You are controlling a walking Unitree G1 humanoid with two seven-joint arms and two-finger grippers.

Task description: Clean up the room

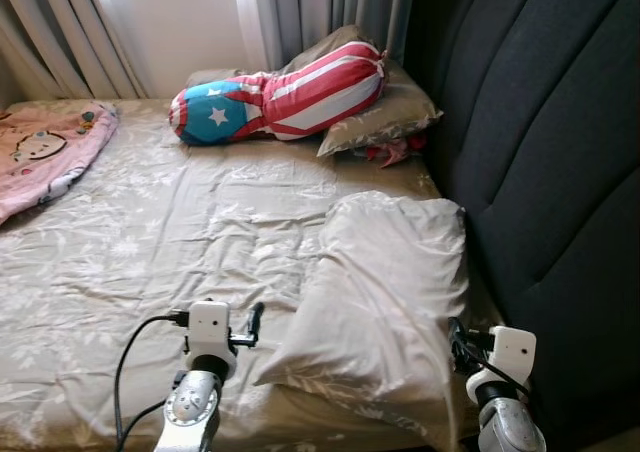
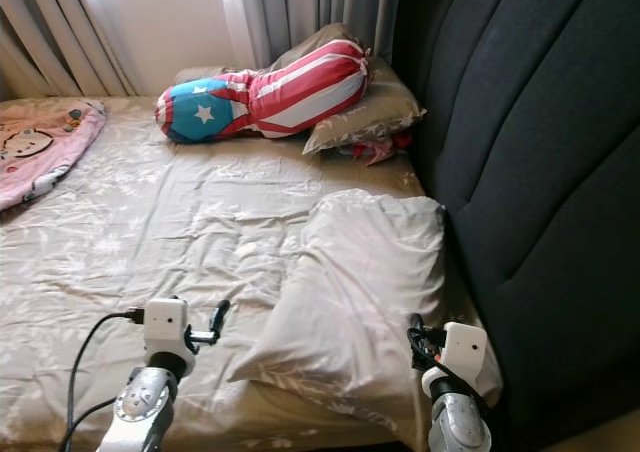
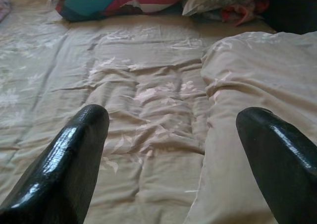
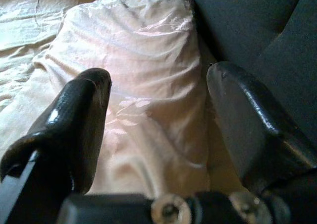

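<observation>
**Both claws held open at the near edge of the bed, the pale pillow between them**

A bed (image 1: pixel 150 262) covered with a beige leaf-patterned sheet is seen from its near side. A pale cream pillow (image 1: pixel 385 292) is laid at about 5 o'clock in the head view, its long side set against the dark padded headboard (image 1: pixel 540 152) that runs up the right.

The left claw (image 1: pixel 255 324) is held low at about 7 o'clock, just beside the pillow's near left corner. Its fingers (image 3: pixel 69 169) are spread wide in the left wrist view, and nothing is gripped between them; rumpled sheet and the pillow's edge are seen through the gap.

The right claw (image 4: pixel 158 130) is placed at about 5 o'clock, at the pillow's near right corner next to the headboard. Its fingers (image 4: pixel 74 125) are also parted widely, with the pillow's fabric lying in the gap; whether the fabric is touched cannot be told. Nothing is clamped.

At 12 o'clock, a bolster (image 1: pixel 280 97) printed with red and white stripes and a white star on blue is rested across a grey-beige patterned pillow (image 1: pixel 385 112), near the curtains (image 1: pixel 330 7). A small red cloth item (image 1: pixel 395 152) is tucked beside the headboard beneath that pillow. At 10 o'clock, a pink blanket (image 1: pixel 45 152) with a cartoon print is spread at the bed's far left.
</observation>
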